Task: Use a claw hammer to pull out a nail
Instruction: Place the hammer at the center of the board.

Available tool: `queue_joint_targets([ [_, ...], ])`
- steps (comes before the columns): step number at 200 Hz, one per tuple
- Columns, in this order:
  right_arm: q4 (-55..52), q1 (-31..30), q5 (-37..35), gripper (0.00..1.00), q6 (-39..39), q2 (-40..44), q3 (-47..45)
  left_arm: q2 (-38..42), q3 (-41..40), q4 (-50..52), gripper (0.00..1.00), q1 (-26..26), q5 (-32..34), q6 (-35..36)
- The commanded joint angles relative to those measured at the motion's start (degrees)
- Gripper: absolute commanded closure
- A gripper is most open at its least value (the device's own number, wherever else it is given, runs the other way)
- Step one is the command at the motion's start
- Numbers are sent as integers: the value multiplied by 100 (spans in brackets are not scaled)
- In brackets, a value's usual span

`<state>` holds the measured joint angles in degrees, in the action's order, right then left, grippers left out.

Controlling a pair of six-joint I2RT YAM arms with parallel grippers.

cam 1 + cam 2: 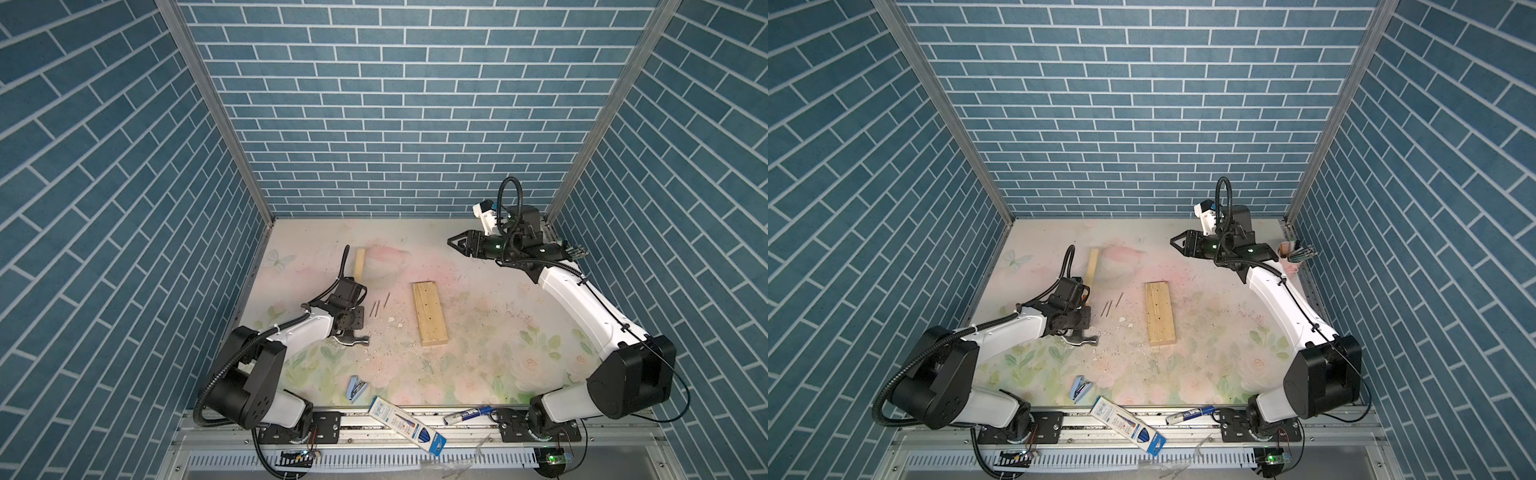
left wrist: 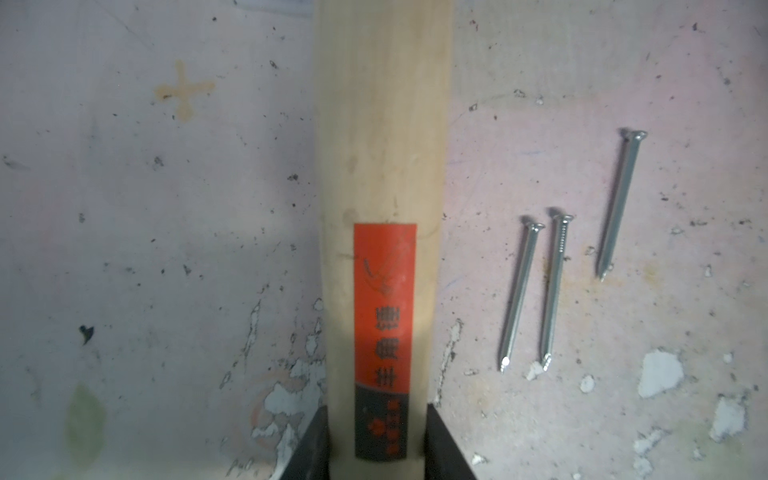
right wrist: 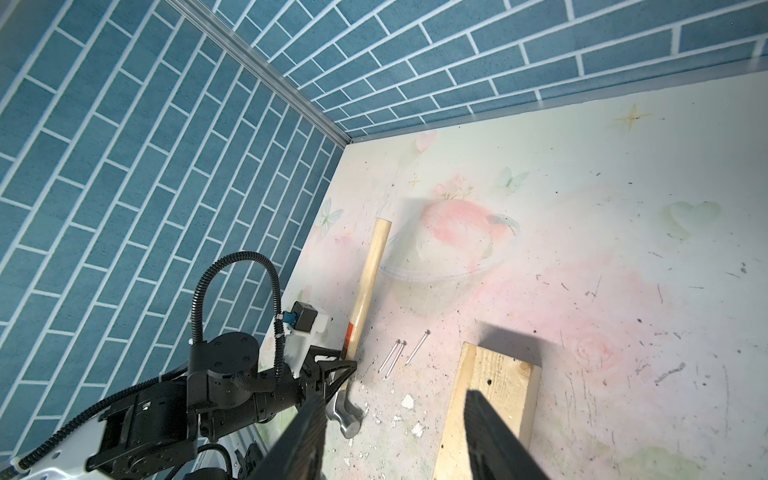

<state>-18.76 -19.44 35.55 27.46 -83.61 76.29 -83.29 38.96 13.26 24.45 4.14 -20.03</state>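
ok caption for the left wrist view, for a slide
The left hand grips the claw hammer by its labelled handle, three loose nails lying beside it

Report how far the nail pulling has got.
Done, seemingly: three nails lie loose beside the wooden block, which shows only holes. In hand: the left gripper clasps the claw hammer handle, its end tilted up off the table. Left: probably only releasing it; the right gripper hangs open, idle.

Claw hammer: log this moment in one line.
left tool: shut on claw hammer handle | right tool: open, empty | nails: three loose beside handle
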Motion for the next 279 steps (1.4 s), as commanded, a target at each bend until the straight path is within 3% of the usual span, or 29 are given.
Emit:
queue_joint_targets([
  [1, 111, 18, -30, 46, 187, 56, -68, -34, 77, -179, 100, -41, 54, -99],
  [148, 213, 14, 0, 45, 224, -5, -136, -255, 81, -155, 100, -95, -14, -178],
  [210, 236, 19, -10, 45, 224, -10, -185, -293, 81, -121, 84, -101, -9, -201],
  [239, 233, 19, -4, 46, 218, -8, -185, -236, 77, -144, 66, -107, 15, -226],
  [279, 233, 27, -10, 45, 190, -1, -211, -165, 77, -93, 51, -105, -1, -218],
])
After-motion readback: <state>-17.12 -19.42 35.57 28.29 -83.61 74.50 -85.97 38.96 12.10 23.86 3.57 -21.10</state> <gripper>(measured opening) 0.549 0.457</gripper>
